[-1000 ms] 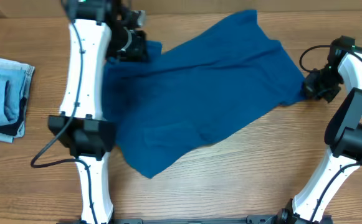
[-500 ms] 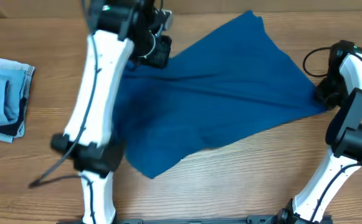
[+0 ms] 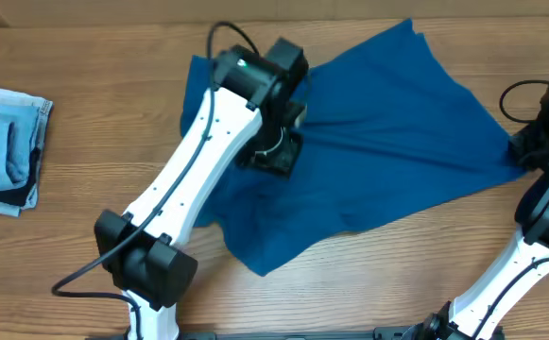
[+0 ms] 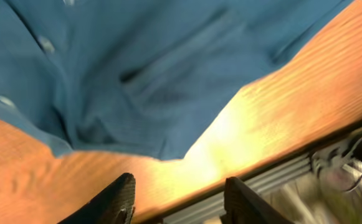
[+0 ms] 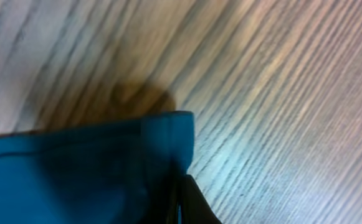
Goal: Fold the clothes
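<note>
The clothes, a deep teal-blue shirt [image 3: 397, 123], lie spread across the middle and right of the table. My left gripper [image 3: 276, 151] hovers over the shirt's left-centre part. In the left wrist view its jaws [image 4: 179, 186] stand open with nothing between them, above bare wood beside the shirt's buttoned edge [image 4: 168, 62]. My right gripper [image 3: 524, 149] is at the shirt's far right corner. The right wrist view shows it [image 5: 181, 199] shut on the hemmed corner of the shirt [image 5: 75, 168], just above the wood.
A folded stack of pale blue denim [image 3: 5, 146] sits at the table's left edge. The table's front edge with a metal rail [image 4: 280, 174] shows in the left wrist view. A black cable [image 3: 518, 94] loops by the right arm.
The left gripper has opened further and swung right and nearer, over the shirt. The right gripper has pulled its corner further right, dragging the shirt along.
</note>
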Tool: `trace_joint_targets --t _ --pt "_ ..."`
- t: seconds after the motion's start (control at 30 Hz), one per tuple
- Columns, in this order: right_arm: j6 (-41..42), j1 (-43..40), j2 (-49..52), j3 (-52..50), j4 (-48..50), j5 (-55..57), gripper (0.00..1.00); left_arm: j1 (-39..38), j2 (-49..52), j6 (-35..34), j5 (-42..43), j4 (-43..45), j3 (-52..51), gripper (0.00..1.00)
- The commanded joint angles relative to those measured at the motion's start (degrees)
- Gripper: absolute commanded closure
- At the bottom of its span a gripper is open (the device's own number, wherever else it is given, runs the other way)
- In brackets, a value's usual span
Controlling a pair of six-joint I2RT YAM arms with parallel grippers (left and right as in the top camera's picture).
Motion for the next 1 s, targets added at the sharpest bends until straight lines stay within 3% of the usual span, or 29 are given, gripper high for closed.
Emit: trace_joint_targets --t 0.0,0.17,0.3,0.37,0.43,0.6,0.83,0.97 --pt "0.26 0.13 0.13 0.15 0.55 -1.92 0.96 -0.20 -0.15 -0.92 4.87 4.02 -12.07 0.48" --pt "0.26 0.13 0.13 0.15 0.66 -1.95 0.96 -0.94 -0.15 -2.97 11.82 6.80 -25.64 0.54" --pt "0.26 0.13 0.13 0.15 0.66 -3.41 0.96 -2.80 -0.17 -10.29 10.19 9.64 -32.04 0.58" --pt "0.26 0.11 0.13 0.15 0.76 -4.02 0.96 -3.69 -0.17 -12.55 6.64 12.79 -34.77 0.51" --pt "0.26 0.11 0.13 0.15 0.76 -4.07 0.96 -3.96 -0.17 -13.49 4.50 15.82 -38.12 0.51" --pt "0.26 0.11 0.13 0.15 0.74 -4.94 0.96 -3.96 -0.17 -14.88 3.89 24.30 -49.05 0.62" --pt "0.26 0.11 0.07 0.15 0.70 -5.99 0.96 -3.98 -0.17 -14.82 3.76 30.08 -55.15 0.58" --pt "0.28 0.11 0.07 0.15 0.76 -5.99 0.96 -3.96 -0.17 -14.82 3.39 31.74 -55.69 0.66"
